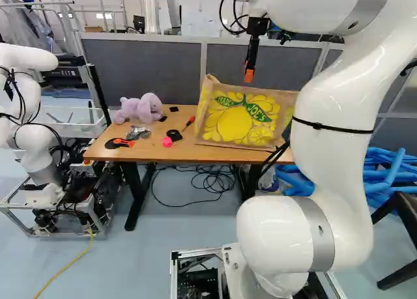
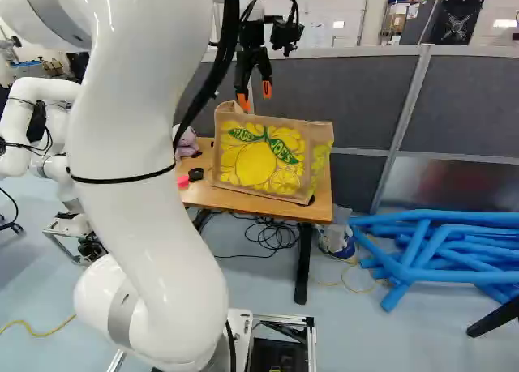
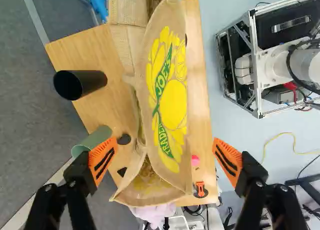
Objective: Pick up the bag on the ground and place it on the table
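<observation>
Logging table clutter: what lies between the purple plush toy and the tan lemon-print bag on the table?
A red-handled tool, a round pink item and black pieces; the left base view shows them.

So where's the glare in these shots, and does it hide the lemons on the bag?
Left base view: pale highlights on the arm's glossy white shell, but no glare hides the bag's lemons. Right base view: bright streaks on the arm again, lemons unhidden. Wrist view: no glare over the lemons either; the inside of the black cup is in deep shade.
</observation>
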Controlling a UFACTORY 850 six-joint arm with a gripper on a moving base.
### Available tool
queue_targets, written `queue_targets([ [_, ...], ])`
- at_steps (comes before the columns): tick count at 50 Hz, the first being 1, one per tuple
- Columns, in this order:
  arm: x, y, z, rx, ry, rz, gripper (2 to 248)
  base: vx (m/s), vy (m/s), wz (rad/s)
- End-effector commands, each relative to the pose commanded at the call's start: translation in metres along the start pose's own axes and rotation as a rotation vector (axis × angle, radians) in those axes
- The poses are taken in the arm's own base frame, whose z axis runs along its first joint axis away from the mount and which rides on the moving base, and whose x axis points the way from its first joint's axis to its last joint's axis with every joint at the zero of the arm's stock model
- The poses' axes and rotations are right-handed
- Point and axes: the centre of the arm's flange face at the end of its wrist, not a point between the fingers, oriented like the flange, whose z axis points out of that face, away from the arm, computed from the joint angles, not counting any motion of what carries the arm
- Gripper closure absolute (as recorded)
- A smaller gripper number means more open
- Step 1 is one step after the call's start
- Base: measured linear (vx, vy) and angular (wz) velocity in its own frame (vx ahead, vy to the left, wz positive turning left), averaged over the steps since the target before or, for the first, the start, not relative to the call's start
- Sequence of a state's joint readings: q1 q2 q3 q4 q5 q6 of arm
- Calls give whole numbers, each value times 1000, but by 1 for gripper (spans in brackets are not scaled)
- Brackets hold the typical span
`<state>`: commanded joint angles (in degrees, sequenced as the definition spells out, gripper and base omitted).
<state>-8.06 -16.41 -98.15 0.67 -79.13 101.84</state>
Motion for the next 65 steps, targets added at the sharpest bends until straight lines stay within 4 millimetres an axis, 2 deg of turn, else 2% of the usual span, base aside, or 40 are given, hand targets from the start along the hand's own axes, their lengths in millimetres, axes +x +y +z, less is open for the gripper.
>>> queue_targets([
  [17,0,6,-22,2,-1,-3,3,0,0,0],
  [65,0,7,-23,4,-1,-3,3,0,0,0],
])
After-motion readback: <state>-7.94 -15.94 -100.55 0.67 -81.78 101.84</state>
